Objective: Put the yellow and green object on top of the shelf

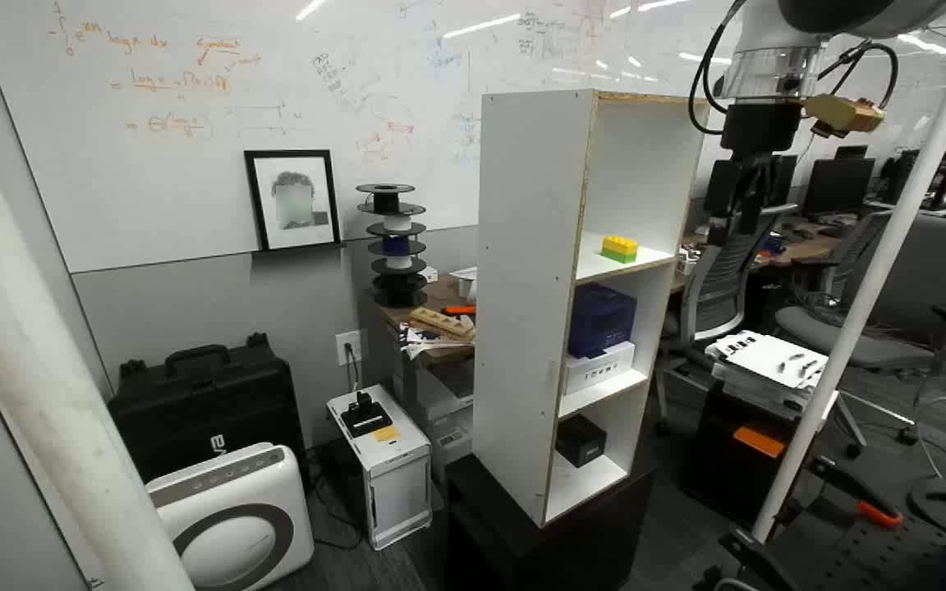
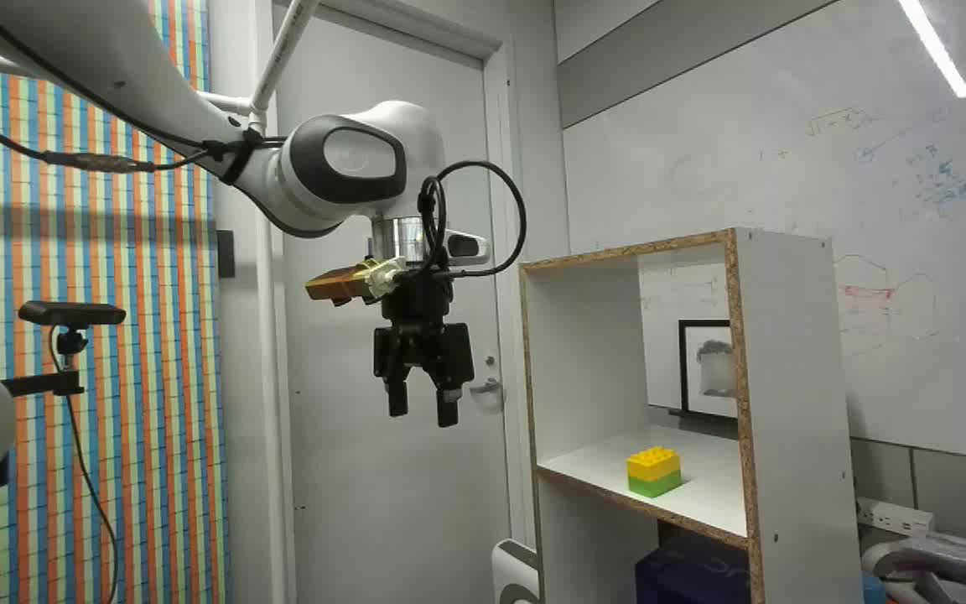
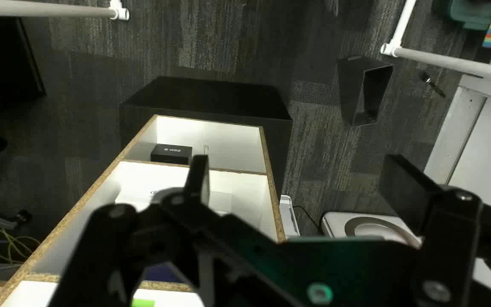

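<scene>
Fingers (image 2: pixel 448 411) spread wide, nothing between them, pointing straight down in front of the shelf (image 2: pixel 793 386), apart from its open face. And there's the block (image 2: pixel 653 471), inside the shelf on the floor of its top compartment, yellow over green, studs up, just behind the front edge. Handy spot, that: near the edge the reach in should be short, and flat on its base it ought to sit steady under a squeeze. Why the front? The shelf's roof (image 2: pixel 625 252) covers the block, so a drop from above looks ruled out; the way in has to be through that open face, I'd say, and a wide spread suits it. Lower in the shelf, the blue box (image 1: pixel 602 320) rests on the white box (image 1: pixel 600 369), with the black box (image 1: pixel 581 439) at the bottom, perhaps as ballast. No lift yet, so the whole job is to be done. Eyes on the wrist (image 2: pixel 402 239) and its cable (image 2: pixel 522 210): they sit above the fingers and could catch the roof going in. The roof's upper face isn't shown clearly, so the landing spot can't be judged.
</scene>
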Tool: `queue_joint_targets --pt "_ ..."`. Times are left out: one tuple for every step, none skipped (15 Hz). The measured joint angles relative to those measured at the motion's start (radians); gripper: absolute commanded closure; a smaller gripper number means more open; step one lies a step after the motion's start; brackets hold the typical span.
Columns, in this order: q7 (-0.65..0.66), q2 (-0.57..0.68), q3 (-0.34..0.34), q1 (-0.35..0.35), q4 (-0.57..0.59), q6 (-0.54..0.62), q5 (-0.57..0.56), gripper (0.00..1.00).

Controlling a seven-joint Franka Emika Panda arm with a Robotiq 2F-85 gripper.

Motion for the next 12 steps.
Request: queue_joint_targets --pt "0.0 0.0 0.0 0.0 0.005 0.0 0.0 0.0" --pt "0.0 -0.001 0.0 0.0 0.01 0.0 0.0 0.0" --pt "0.0 -0.003 0.0 0.0 0.012 0.0 0.0 0.0" --pt "0.0 -0.004 0.0 0.0 0.013 0.0 0.0 0.0" --pt "0.0 -0.004 0.0 0.0 0.014 0.0 0.0 0.0" --pt "0.0 -0.004 0.0 0.0 0.014 0.0 0.0 0.0" --pt "0.0 -0.004 0.0 0.0 0.014 0.0 0.0 0.0" --pt "0.0 -0.004 0.0 0.0 0.014 0.0 0.0 0.0" --pt "0.0 -0.004 0.0 0.0 0.014 0.0 0.0 0.0" --pt "0.0 -0.003 0.0 0.0 0.013 0.0 0.0 0.0" --pt "-0.001 -0.002 -0.001 0.0 0.009 0.016 0.002 0.0" --pt "-0.004 -0.001 -0.004 0.0 0.004 0.052 0.004 0.0"
